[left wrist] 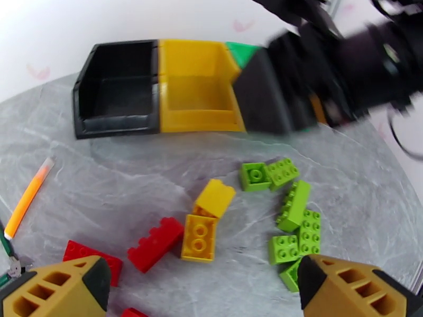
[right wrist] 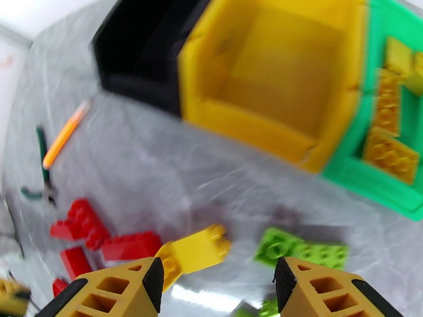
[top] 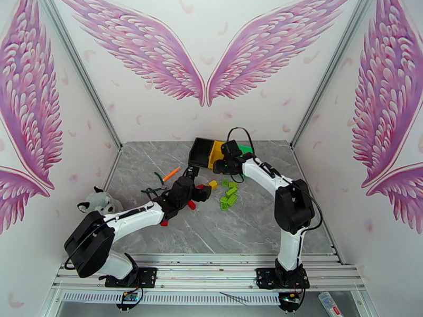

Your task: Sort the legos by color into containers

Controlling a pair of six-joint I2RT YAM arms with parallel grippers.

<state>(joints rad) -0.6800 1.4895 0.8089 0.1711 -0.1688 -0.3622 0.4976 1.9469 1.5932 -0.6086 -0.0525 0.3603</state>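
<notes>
The three containers stand in a row at the back: black bin (left wrist: 116, 96), yellow bin (left wrist: 195, 91) and green bin (right wrist: 380, 175). Inside the green bin lie several yellow legos (right wrist: 391, 149). Loose on the table are two yellow legos (left wrist: 199, 238), red legos (left wrist: 156, 244) and a cluster of light green legos (left wrist: 293, 207). My left gripper (top: 198, 194) hovers low over the red and yellow legos, open, with nothing between its fingers (left wrist: 58, 289). My right gripper (top: 227, 154) hangs in front of the bins, open and holding nothing, with a yellow lego (right wrist: 198, 252) on the table below it.
Green-handled pliers (top: 170, 174) lie left of the bins. A grey plush toy (top: 100, 202) sits at the table's left edge. The right arm (left wrist: 317, 75) reaches across in front of the green bin. Walls close off the table's back and sides.
</notes>
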